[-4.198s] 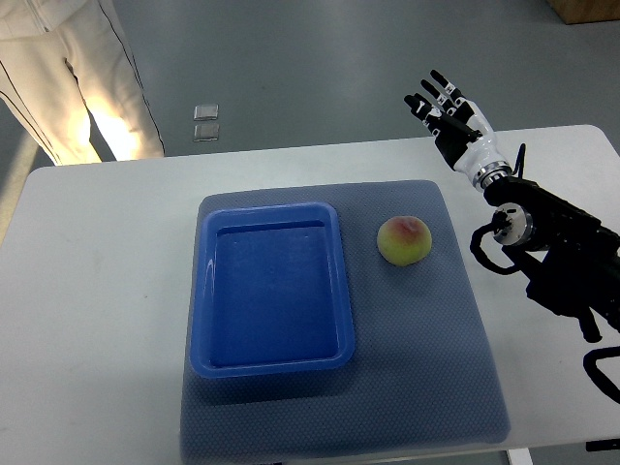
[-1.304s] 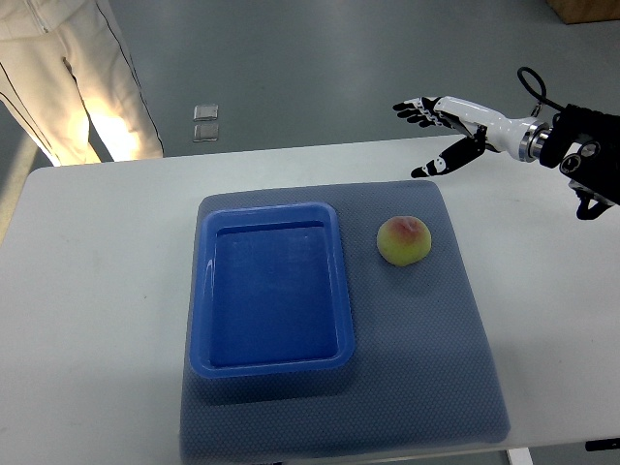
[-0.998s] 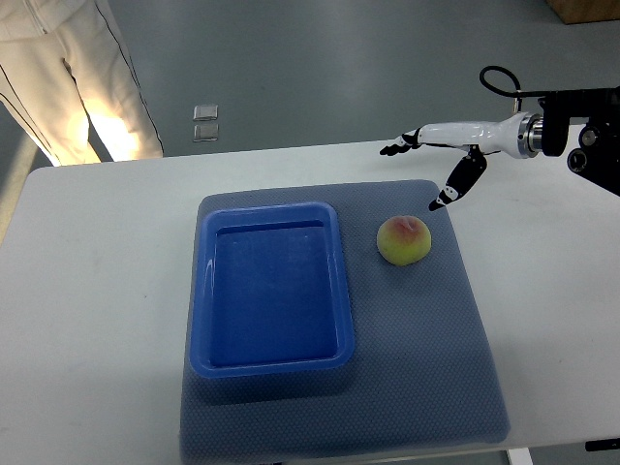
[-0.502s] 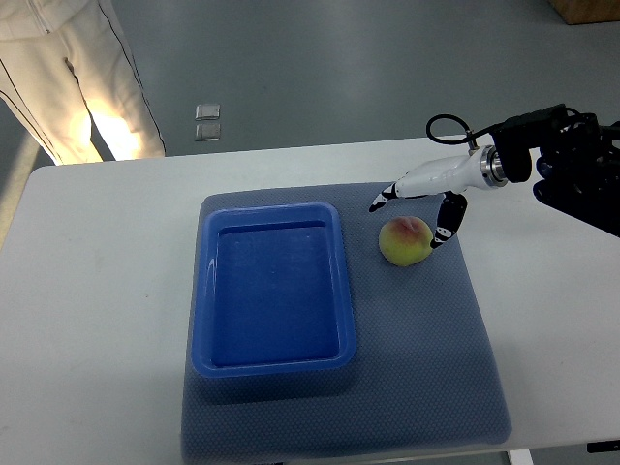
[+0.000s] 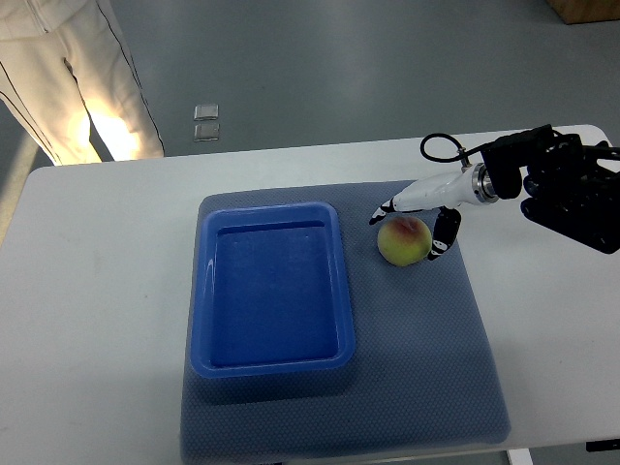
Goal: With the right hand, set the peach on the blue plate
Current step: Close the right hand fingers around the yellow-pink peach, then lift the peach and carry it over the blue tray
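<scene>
Covering the desk [image 5: 87, 291] middle, the mat [image 5: 426, 368] carries the plate [image 5: 203, 291] toward its left edge and the peach [image 5: 404, 240] near its back right. My right hand [image 5: 417, 218] brackets the peach, fingers spread, nothing gripped. I should close evenly before lifting.

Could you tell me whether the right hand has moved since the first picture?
Yes. The right hand has come down from beyond the table's far edge to the peach on the grey mat.

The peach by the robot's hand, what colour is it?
The peach is yellow-green with a reddish blush on top, seen best in the top view.
</scene>
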Robot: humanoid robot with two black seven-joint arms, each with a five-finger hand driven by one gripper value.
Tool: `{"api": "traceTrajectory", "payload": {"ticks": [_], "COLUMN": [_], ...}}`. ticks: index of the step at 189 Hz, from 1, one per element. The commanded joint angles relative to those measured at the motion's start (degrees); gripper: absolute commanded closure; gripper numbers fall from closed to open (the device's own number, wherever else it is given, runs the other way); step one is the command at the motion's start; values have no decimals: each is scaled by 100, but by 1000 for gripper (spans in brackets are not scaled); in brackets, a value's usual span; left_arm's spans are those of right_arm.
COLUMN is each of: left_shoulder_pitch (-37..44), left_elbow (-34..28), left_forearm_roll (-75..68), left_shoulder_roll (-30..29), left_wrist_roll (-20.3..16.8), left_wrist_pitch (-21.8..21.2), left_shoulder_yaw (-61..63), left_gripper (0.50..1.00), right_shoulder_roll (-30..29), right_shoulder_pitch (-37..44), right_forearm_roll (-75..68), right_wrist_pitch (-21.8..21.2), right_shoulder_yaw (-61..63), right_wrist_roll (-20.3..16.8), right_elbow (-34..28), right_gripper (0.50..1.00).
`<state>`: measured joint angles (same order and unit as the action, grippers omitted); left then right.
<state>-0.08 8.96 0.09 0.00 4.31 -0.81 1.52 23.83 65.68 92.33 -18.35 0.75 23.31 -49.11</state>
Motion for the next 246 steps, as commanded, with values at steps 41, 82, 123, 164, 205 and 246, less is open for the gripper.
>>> {"api": "traceTrajectory", "payload": {"ticks": [41,82,123,164,205,246], "left_shoulder_pitch": [0,0,0,0,0,0], "left_elbow": [0,0,0,0,0,0], "left_forearm_roll": [0,0,0,0,0,0], "left_shoulder_roll": [0,0,0,0,0,0], "left_wrist_roll": [-1,-1,-1,-1,-1,-1], "left_wrist_pitch": [2,2,2,2,2,2], "left_shoulder_yaw": [-3,-3,-3,6,-3,-3], "left_gripper": [500,500,500,500,500,500], "right_shoulder_roll": [-28,-28,-28,-19,-10,-10], "right_shoulder_pitch": [-82,-82,-135,-135,-55,323], "right_forearm_roll": [-92,-154,-145,-145,-162,-171], "right_wrist_pitch": [7,7,7,7,-2,-99], "right_shoulder_yaw": [57,57,48,48,66,75], "right_wrist_roll": [-2,24,51,59,68,59], "right_elbow": [7,7,7,7,7,15], "right_gripper": [572,589,691,750,746,744]}}
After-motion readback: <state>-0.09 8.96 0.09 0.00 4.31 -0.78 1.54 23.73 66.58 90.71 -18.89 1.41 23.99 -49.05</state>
